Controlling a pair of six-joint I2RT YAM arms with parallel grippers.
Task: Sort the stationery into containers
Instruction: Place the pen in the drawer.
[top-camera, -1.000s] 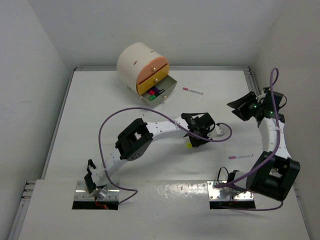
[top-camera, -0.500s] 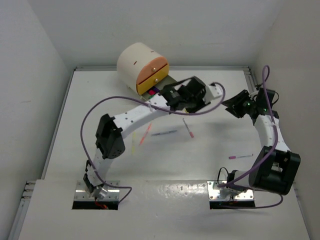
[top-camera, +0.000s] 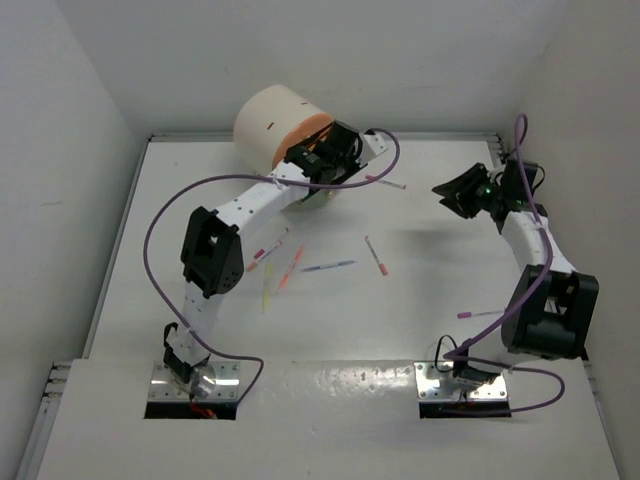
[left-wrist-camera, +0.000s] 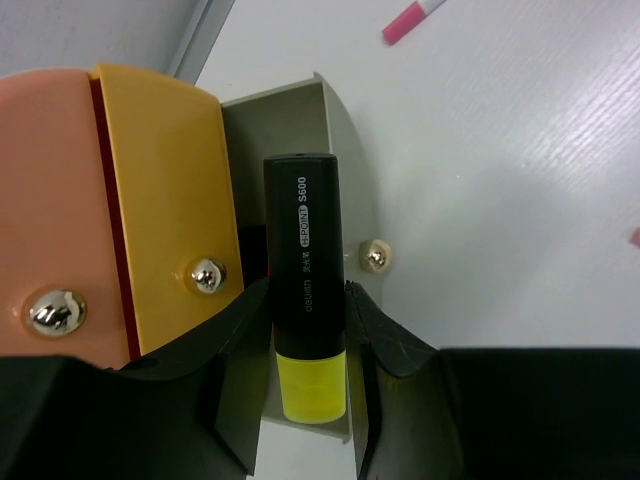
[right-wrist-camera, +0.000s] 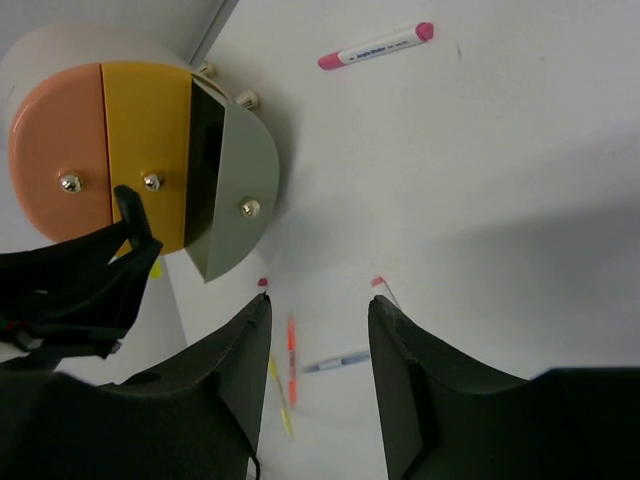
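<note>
Reaching toward 1 o'clock in the overhead view, left arm (top-camera: 250, 205) is bent at the elbow and ends at the cream-white round cabinet (top-camera: 265, 125). Left gripper (left-wrist-camera: 305, 335) is clamped on the highlighter (left-wrist-camera: 302, 240), a short, chunky, glossy black barrel with its yellow cap toward the wrist. It is held over the mouth of the swung-out grey drawer (left-wrist-camera: 345, 170); contact cannot be told. Alongside are the yellow-orange drawer (left-wrist-camera: 165, 170) and the pink-peach drawer (left-wrist-camera: 50, 180), both with metal knobs. Right gripper (right-wrist-camera: 318, 330), at 2 o'clock, has its fingers spread, with nothing between them. Thin and loose on the white table (top-camera: 430, 250) lie an orange pen (top-camera: 292, 266), a yellow pen (top-camera: 266, 296), a blue pen (top-camera: 328, 267) and a pink pen (top-camera: 377, 256).
</note>
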